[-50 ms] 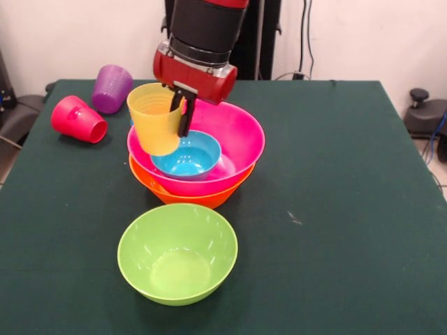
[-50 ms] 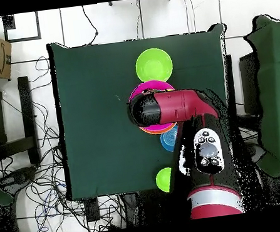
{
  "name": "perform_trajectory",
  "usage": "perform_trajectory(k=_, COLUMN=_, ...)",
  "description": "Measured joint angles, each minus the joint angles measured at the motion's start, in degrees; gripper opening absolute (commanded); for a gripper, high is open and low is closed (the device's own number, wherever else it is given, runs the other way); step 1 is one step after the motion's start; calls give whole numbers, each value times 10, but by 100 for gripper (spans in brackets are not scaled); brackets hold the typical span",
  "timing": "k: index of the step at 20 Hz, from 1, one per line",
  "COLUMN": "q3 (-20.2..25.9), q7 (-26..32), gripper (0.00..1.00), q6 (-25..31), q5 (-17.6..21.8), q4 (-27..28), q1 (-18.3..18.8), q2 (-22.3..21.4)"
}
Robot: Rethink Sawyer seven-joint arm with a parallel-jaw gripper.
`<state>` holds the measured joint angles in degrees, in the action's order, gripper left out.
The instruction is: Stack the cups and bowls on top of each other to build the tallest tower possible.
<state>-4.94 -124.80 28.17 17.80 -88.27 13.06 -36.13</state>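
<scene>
Gripper (image 1: 179, 105) clamped on the rim of the yellow cup (image 1: 156, 117), one finger inside the wall, one outside. Cup is held upright, mouth up, off the table, hanging over the near-left edge of the pink bowl (image 1: 241, 136). Pink bowl sits nested in the orange bowl (image 1: 183, 196); a small blue bowl (image 1: 187, 155) lies inside the pink one, mouth up. That is the tower so far, low and wide.

Loose pieces: medium green bowl (image 1: 177, 252) upright in front of the stack, just apart from it; red cup (image 1: 78, 119) and purple cup (image 1: 111, 88) on their sides toward the far left of the table. Overhead view shows another blue bowl (image 2: 168, 140) and a small green bowl (image 2: 165, 179) partly hidden beside the arm (image 2: 186, 112).

Judgement: step in hand is placing the yellow cup. To do it well, centre the cup over the blue bowl before lowering, keep it vertical, and release only once its base rests flat. Dropped from its present spot it would likely catch the pink rim and tip.
</scene>
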Motion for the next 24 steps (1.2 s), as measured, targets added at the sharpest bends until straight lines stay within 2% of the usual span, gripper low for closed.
perform_trajectory(k=8, q3=-28, q7=0, gripper=0, q6=0, q5=-22, q4=0, q1=-14, q2=23)
perform_trajectory(k=24, q3=-63, q7=0, gripper=0, q6=0, q5=-65, q4=0, q1=-56, q2=26)
